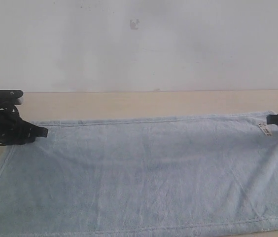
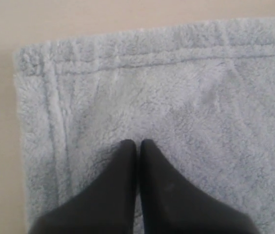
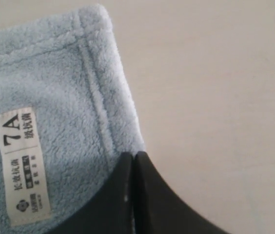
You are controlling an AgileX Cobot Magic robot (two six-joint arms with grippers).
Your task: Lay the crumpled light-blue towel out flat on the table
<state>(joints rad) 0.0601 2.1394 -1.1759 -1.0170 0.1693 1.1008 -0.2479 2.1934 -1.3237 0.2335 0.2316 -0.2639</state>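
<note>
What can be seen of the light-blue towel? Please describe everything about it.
The towel is a large, pale light-blue rectangle of fluffy terry-like cloth with a stitched hem. A white label printed "7A" sits near its far right corner. It lies spread flat on the table, with only faint creases. The shut left gripper meets its far left corner, the shut right gripper its far right edge; whether they pinch cloth is unclear.

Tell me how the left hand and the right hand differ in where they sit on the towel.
The left hand lies inside its towel corner, cloth on both sides; the right hand sits at the towel's side edge, half over the table. A white label lies beside the right hand, none near the left hand. Both are shut.
</note>
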